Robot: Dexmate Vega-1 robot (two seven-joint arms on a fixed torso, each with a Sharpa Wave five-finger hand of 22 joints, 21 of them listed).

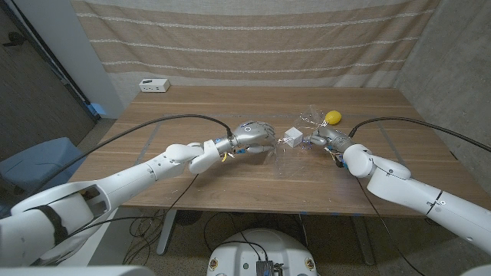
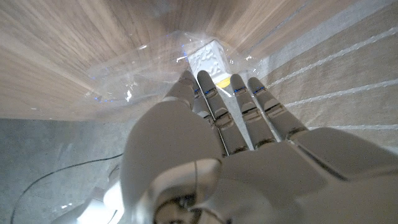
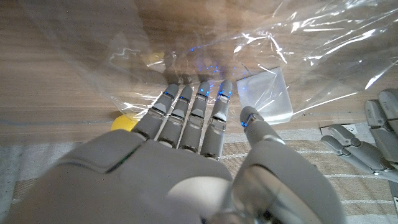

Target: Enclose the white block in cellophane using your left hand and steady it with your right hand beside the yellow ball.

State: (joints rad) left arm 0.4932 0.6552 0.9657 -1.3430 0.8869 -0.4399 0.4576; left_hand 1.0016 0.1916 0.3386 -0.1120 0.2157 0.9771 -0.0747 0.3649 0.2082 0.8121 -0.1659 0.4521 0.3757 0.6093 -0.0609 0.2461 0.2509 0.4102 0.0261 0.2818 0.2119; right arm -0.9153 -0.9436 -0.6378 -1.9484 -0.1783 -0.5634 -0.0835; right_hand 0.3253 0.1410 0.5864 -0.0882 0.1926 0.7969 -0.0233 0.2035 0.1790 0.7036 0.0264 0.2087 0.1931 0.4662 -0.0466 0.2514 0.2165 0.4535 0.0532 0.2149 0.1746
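The white block (image 1: 294,138) stands on a sheet of clear cellophane (image 1: 285,159) right of the table's middle. A crumpled part of the sheet rises behind it. The yellow ball (image 1: 333,117) lies just behind and to the right. My left hand (image 1: 253,134) is just left of the block, fingers stretched towards it and holding the edge of the cellophane. In the left wrist view its fingertips (image 2: 205,78) nearly reach the block (image 2: 208,57) on the cellophane (image 2: 124,74). My right hand (image 1: 322,138) is at the block's right side, fingers straight. Its fingertips (image 3: 202,90) meet the cellophane (image 3: 323,56) beside the block (image 3: 267,93).
A small white box (image 1: 154,85) sits at the table's back left corner. Black cables (image 1: 176,119) run over the table along both arms. A striped curtain hangs behind the table. The left hand's fingers (image 3: 364,140) show in the right wrist view.
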